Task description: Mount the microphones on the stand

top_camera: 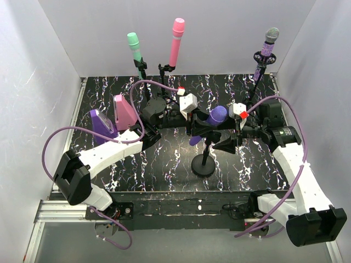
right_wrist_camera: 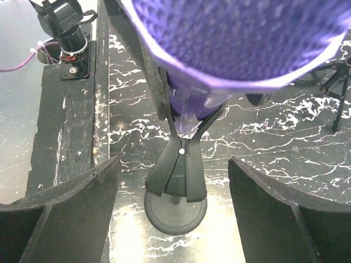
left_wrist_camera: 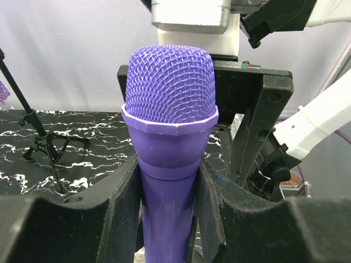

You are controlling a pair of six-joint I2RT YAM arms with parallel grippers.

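The plain purple microphone (top_camera: 213,118) is held by my left gripper (top_camera: 195,129), whose fingers (left_wrist_camera: 123,208) are shut on its handle (left_wrist_camera: 167,208) just below the mesh head. Its handle sits in the black clip (right_wrist_camera: 178,167) of the round-base stand (top_camera: 204,164). My right gripper (top_camera: 226,143) is open and empty, its fingers (right_wrist_camera: 71,208) either side of that clip without touching it. The mint green microphone (top_camera: 133,46), the pink microphone (top_camera: 177,39) and the glittery purple microphone (top_camera: 269,46) stand upright on stands at the back.
A pink wedge (top_camera: 125,112) and a purple wedge (top_camera: 101,123) stand at the left beside my left arm. A thin black tripod stand (left_wrist_camera: 46,148) shows in the left wrist view. White walls close the sides and back. The stand's round base (right_wrist_camera: 175,211) rests on the marbled mat.
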